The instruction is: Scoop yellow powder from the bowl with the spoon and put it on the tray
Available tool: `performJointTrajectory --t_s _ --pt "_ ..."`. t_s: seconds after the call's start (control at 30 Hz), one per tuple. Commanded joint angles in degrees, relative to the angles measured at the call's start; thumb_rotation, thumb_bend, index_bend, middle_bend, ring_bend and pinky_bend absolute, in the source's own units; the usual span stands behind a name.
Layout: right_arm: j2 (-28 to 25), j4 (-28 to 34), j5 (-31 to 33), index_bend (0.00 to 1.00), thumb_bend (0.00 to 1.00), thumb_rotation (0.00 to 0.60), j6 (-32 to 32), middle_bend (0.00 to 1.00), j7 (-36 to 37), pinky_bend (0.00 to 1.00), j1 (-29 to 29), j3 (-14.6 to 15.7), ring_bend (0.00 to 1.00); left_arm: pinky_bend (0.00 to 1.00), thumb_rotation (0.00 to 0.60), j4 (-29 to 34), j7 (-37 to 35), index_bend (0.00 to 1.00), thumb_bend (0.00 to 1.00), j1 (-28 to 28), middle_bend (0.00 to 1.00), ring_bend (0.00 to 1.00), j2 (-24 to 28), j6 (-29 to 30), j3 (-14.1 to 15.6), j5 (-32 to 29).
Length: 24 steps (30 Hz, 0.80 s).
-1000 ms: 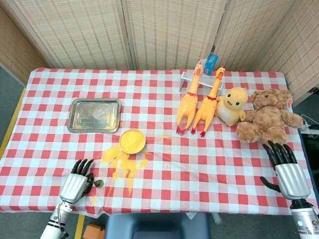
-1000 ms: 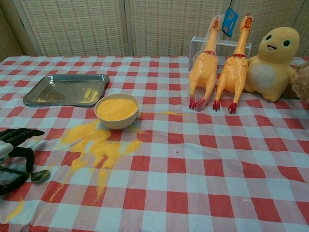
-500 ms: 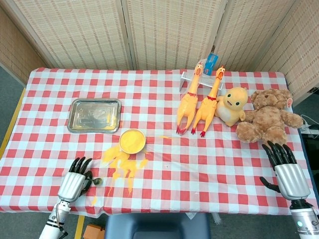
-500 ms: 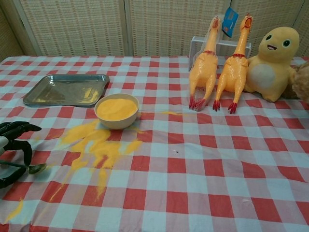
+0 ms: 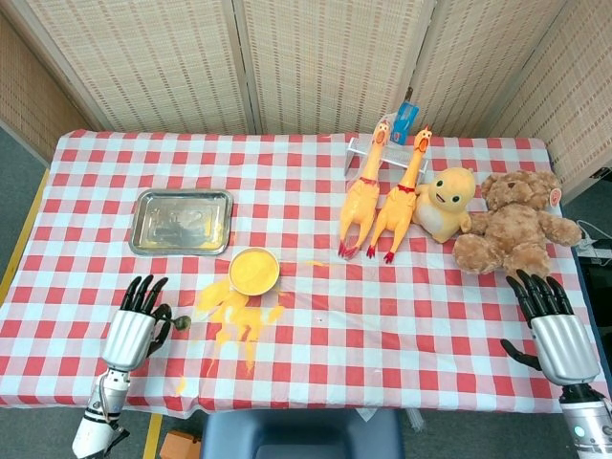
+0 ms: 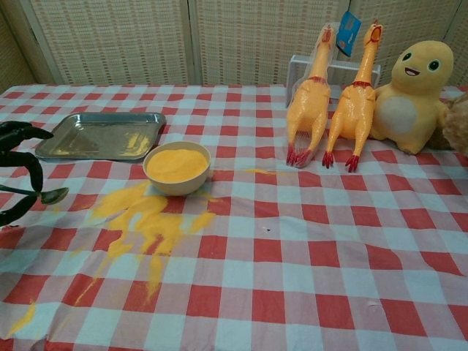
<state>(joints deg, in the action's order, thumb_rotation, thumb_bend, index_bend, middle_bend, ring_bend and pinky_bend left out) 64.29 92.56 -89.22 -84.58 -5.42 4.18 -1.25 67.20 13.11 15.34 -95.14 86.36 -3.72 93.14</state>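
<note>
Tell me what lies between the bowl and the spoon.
Spilled yellow powder on the cloth, between bowl and spoon; plainest in the chest view.

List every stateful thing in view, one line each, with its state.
Bowl: upright, full of yellow powder.
Tray: flat, a little powder inside.
Spoon: held, off the cloth.
Left robot hand: grips the spoon.
Right robot hand: holds nothing, fingers spread.
Spilled powder: scattered on the tablecloth.
</note>
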Motion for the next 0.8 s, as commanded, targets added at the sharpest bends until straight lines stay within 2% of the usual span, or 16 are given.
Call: performJointTrajectory --t_s 0.03,0.37,0.6,0.8 --pt "0.0 0.0 0.0 0.00 0.11 0.600 0.1 0.00 0.1 0.00 0.0 0.0 0.00 0.07 0.600 2.2 4.1 0.72 0.60 2.7 0.12 0.00 0.5 -1.3 -2.4 -0.1" --pt "0.2 -0.4 0.8 0.00 0.11 0.600 0.2 0.00 0.1 0.00 0.1 -0.5 0.00 0.07 0.600 6.9 15.8 0.72 0.60 11.7 0.12 0.00 -1.9 -11.3 -7.8 -3.9" --pt "0.1 -0.4 1.7 0.00 0.11 0.600 0.8 0.00 0.0 0.00 0.3 -0.8 0.00 0.07 0.600 5.9 22.7 0.72 0.60 17.1 0.12 0.00 -6.0 -17.4 -11.1 -9.5" --pt "-0.2 -0.4 2.0 0.00 0.11 0.600 0.9 0.00 0.6 0.00 0.3 -0.9 0.00 0.07 0.600 4.2 27.6 0.72 0.59 20.2 0.11 0.00 -8.4 -20.3 -13.2 -14.3"
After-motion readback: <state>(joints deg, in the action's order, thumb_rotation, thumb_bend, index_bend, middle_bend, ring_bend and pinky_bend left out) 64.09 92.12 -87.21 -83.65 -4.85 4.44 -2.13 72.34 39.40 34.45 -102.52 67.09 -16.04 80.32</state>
